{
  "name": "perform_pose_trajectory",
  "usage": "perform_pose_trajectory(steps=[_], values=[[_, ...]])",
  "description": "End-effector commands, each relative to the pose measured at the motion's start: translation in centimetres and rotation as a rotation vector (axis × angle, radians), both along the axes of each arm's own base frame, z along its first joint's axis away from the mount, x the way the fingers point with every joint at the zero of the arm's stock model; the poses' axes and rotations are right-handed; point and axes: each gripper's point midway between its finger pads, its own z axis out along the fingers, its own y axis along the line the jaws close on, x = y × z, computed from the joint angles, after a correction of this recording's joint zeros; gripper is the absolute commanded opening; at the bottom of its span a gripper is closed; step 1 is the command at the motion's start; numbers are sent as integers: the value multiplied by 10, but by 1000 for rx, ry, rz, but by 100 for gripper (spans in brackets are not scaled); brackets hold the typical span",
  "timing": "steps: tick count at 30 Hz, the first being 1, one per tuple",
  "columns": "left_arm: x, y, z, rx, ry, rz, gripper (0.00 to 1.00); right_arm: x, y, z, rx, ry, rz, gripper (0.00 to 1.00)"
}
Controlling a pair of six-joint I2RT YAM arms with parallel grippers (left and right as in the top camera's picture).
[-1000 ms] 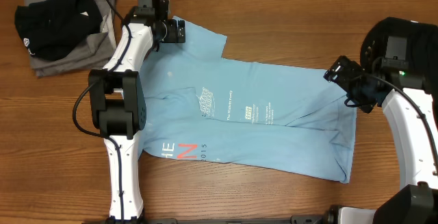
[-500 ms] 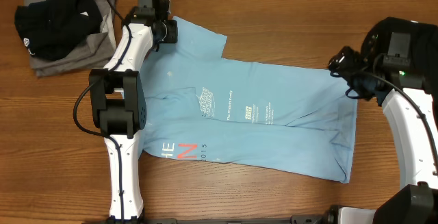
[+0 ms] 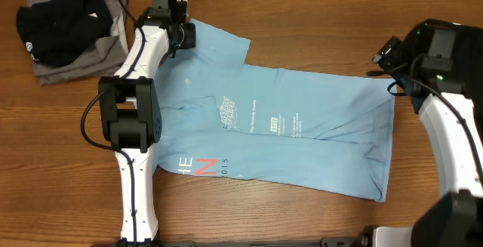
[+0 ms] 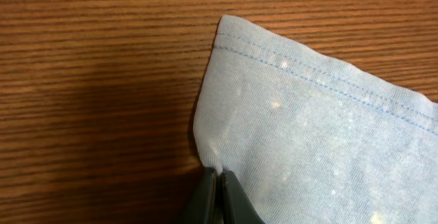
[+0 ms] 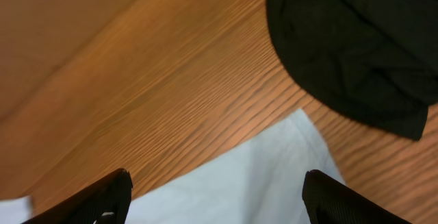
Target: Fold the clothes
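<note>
On the table, the light-blue T-shirt lies spread flat. Only the right wrist view shows a black cloth beside one shirt corner, with the right gripper empty and its jaws wide apart. Only the left wrist view shows the left gripper pinched on the sleeve edge.

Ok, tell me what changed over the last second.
The left gripper closed on a corner of the light-blue printed T-shirt. The right gripper, jaws open, drew back off the shirt's far right corner. The shirt lies spread as before, and the pile of black and grey clothes has not moved.
</note>
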Motion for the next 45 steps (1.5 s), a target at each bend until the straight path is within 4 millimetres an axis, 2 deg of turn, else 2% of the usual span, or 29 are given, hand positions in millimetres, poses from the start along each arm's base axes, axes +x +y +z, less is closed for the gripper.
perform_pose_trajectory(steps=[1,7,12,20,25,29,32,37,41,43,45], values=[[-8,1,-20,-3,55,-5,4,7,-20,-26,-69,66,-12,85],[-11,2,-21,1,70,-3,4,4,-52,-88,-71,214,-29,88],[-12,2,-22,1,70,-4,4,3,-56,-119,-56,275,23,88],[-12,2,-22,0,71,-4,4,18,-51,-132,-56,242,89,88],[-12,2,-22,0,71,-4,4,20,-50,-141,-50,247,105,84],[-12,2,-22,0,70,-4,4,27,-40,-149,-35,232,194,81],[-13,2,-22,0,76,-4,4,26,-40,-158,-33,248,191,74],[-14,2,-23,1,82,-3,4,23,-40,-171,-44,284,185,74],[-14,2,-23,1,80,-4,4,23,-41,-172,-47,286,184,73],[-14,2,-23,1,80,-4,4,23,-43,-171,-56,288,177,65],[-14,2,-23,1,80,-4,4,22,-43,-171,-58,290,175,52]])
